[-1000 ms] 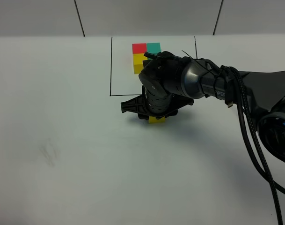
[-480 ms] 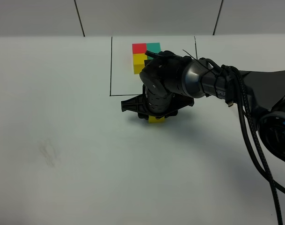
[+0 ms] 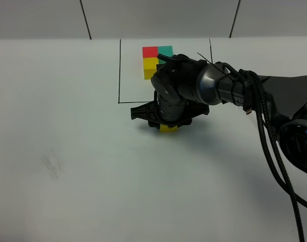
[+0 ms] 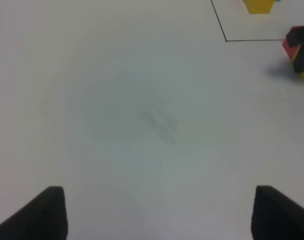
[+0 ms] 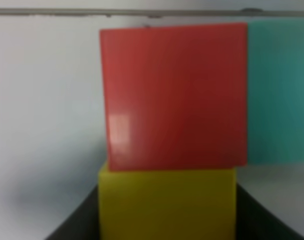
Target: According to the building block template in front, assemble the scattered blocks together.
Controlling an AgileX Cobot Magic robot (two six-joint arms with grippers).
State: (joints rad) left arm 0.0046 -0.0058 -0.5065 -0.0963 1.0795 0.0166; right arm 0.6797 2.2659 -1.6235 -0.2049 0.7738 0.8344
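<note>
The building block template (image 3: 156, 56), a red, teal and yellow L, lies inside the black drawn rectangle (image 3: 119, 70) at the back. Just in front of that frame my right gripper (image 3: 167, 124) points down over the scattered blocks and hides most of them; only the yellow block (image 3: 168, 128) peeks out. In the right wrist view the yellow block (image 5: 166, 205) sits between the dark fingers (image 5: 74, 222), which close on its sides. It touches the red block (image 5: 174, 95), and the teal block (image 5: 280, 95) adjoins the red one. My left gripper (image 4: 159, 202) hovers open over bare table.
The white table (image 3: 67, 151) stretches wide on the left and front. The right arm's black cables (image 3: 274, 151) hang along the right side. A faint smudge (image 3: 52, 165) marks the table at the front left.
</note>
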